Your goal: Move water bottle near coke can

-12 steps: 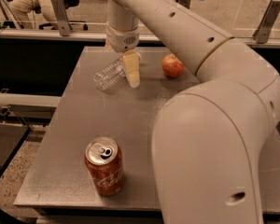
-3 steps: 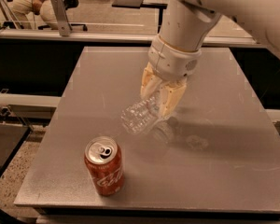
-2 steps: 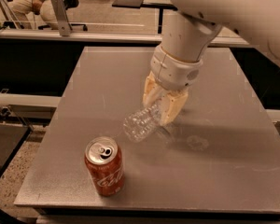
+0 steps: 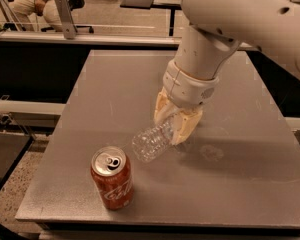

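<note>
The coke can (image 4: pixel 112 178) stands upright near the table's front left corner, red with white script and a silver top. The water bottle (image 4: pixel 151 141) is clear ribbed plastic, tilted with its base pointing down-left toward the can; its cap end is hidden between the fingers. My gripper (image 4: pixel 174 125) with tan fingers is shut on the bottle's upper part and holds it low over the table, just right of and behind the can. A small gap separates bottle and can.
The grey table (image 4: pixel 110 89) has its front edge just below the can and its left edge close by. My white arm (image 4: pixel 230 24) fills the upper right. A person sits on a chair (image 4: pixel 45 4) beyond a rail at the back left.
My gripper has carried the water bottle from the table's back left, forward to the front, toward the can. The apple is out of view now.
</note>
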Robot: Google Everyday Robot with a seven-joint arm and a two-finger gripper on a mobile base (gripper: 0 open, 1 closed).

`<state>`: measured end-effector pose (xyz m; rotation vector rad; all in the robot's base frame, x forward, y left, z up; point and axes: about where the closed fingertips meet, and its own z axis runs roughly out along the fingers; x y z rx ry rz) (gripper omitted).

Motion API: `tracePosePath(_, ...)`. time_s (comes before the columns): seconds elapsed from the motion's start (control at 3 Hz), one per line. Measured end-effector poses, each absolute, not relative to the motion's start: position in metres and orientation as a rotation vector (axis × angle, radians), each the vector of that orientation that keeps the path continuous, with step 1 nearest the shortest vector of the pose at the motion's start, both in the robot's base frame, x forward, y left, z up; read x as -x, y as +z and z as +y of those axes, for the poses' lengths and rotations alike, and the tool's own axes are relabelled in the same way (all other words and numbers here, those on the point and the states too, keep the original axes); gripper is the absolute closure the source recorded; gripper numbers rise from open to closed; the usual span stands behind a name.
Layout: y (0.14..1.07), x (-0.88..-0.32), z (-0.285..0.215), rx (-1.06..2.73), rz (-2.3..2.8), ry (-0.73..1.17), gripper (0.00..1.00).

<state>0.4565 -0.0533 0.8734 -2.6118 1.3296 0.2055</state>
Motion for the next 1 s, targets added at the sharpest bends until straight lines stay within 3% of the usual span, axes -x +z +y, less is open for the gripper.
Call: tracePosePath(1.0, 0.8608, -0.4450, -0.0524, 2.560, 1.375, 0.241, 0.20)
